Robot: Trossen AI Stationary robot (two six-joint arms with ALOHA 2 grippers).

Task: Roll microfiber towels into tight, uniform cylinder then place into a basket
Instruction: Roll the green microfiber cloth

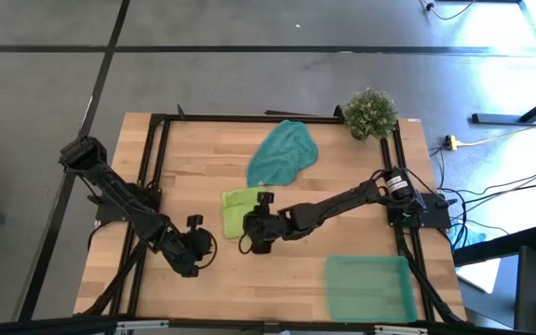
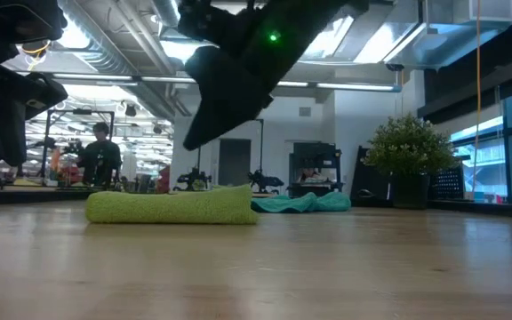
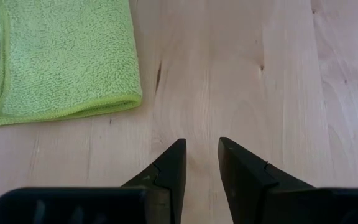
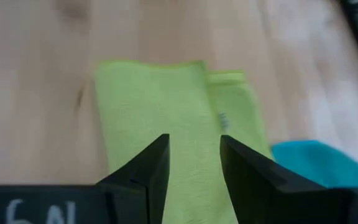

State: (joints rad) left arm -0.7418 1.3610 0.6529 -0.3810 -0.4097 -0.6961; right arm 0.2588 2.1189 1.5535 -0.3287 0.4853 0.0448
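The lime green towel (image 1: 240, 208) lies folded flat on the wooden table, near its middle; it also shows in the low view (image 2: 174, 205). The teal towel (image 1: 283, 153) lies crumpled behind it, toward the far edge. The basket (image 1: 370, 288) stands at the near right corner. My right gripper (image 4: 194, 140) is open and hovers over the lime towel (image 4: 166, 118), clear above it in the low view (image 2: 225, 84). My left gripper (image 3: 202, 144) is open over bare wood, to the near left of the lime towel's corner (image 3: 126, 99).
A small bushy plant (image 1: 371, 113) in a dark pot stands at the table's far right corner. A black frame (image 1: 249, 118) runs along the table's edges. A person (image 2: 101, 156) stands in the room behind the table.
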